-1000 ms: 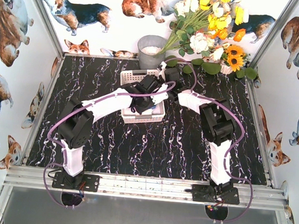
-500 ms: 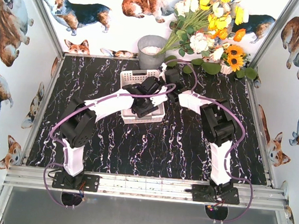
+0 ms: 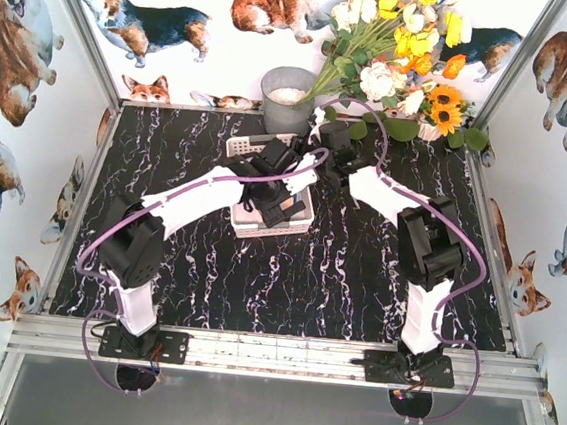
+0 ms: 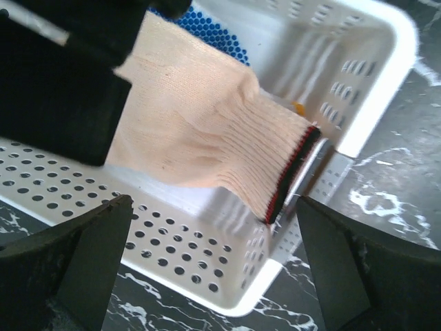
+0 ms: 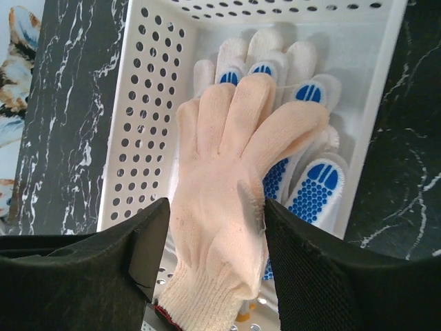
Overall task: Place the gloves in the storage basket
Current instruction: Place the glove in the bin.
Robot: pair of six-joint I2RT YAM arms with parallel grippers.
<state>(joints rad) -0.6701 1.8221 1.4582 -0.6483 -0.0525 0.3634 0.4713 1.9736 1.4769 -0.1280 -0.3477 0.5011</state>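
Observation:
The white perforated storage basket (image 3: pixel 245 147) stands at the back middle of the table. A cream knit glove (image 5: pixel 220 158) with a red-and-black cuff lies over blue-dotted gloves (image 5: pixel 313 189) inside the basket (image 5: pixel 145 103). My right gripper (image 5: pixel 215 210) straddles the cream glove's palm. Its right finger touches the glove and a gap shows at the left finger. In the left wrist view the glove (image 4: pixel 200 131) slopes down with its cuff above the basket's (image 4: pixel 172 234) near corner. My left gripper (image 4: pixel 212 207) is wide open just below the cuff, holding nothing.
A round grey bucket (image 3: pixel 287 97) stands right behind the basket. A bouquet of flowers (image 3: pixel 399 53) leans over the back right corner. Printed walls close the table on three sides. Both arms reach over the basket and hide most of it from above.
My left gripper has opened wide and let go of the cream glove. The right gripper's jaws have widened a little, and the right arm has shifted a little to the right.

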